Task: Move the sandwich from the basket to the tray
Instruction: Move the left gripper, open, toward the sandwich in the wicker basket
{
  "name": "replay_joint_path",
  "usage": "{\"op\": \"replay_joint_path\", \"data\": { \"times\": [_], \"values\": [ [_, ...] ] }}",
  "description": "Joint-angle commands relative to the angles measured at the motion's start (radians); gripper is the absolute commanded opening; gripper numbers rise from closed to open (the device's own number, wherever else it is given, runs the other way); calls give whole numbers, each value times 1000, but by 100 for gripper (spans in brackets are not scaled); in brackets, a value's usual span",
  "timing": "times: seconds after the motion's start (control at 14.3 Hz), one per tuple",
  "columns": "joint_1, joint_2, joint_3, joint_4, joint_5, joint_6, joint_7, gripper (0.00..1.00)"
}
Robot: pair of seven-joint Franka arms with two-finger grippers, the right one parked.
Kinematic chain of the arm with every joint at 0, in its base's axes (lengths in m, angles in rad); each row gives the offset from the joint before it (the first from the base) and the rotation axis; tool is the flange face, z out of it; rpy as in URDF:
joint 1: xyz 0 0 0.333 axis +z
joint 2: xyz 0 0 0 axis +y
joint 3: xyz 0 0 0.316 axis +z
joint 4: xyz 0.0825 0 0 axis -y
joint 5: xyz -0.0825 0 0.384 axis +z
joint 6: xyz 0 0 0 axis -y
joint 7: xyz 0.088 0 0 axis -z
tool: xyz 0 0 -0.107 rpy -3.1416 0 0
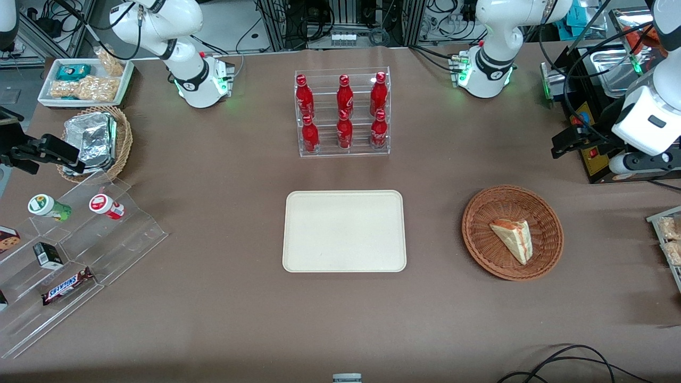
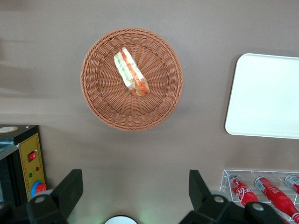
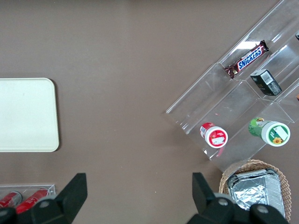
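The small triangular white-bread sandwich [image 1: 513, 239] lies in the round reddish-brown wicker basket [image 1: 477, 234] on the brown table [image 1: 223, 298]. The flat cream rectangular tray [image 1: 343, 231] sits beside it, apart. The left arm's claw [image 2: 135, 192] hangs high above the table near the basket, fingers spread wide, holding nothing.

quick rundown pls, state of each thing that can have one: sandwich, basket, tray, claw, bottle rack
sandwich: lying in the basket, not yet picked
basket: on the table, holding only the sandwich
tray: flat on the table, nothing on it
claw: open, holding nothing, hanging above the table beside the basket, farther from the front camera than it
bottle rack: upright, six red bottles standing in it
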State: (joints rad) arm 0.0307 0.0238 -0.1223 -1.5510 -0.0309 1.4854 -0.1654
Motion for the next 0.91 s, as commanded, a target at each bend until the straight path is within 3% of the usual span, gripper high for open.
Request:
{"op": "replay_joint_path", "data": {
  "times": [0.0,0.21,0.49,0.7,0.84],
  "values": [
    [-3,8,3,6,-4,-22,14,100],
    [-2,21,3,-26,-1,-40,11,100],
    [0,128,3,-52,19,-16,-6,100],
    [2,143,7,-194,48,190,-6,100],
    [2,166,7,-285,113,348,-37,100]
  ]
}}
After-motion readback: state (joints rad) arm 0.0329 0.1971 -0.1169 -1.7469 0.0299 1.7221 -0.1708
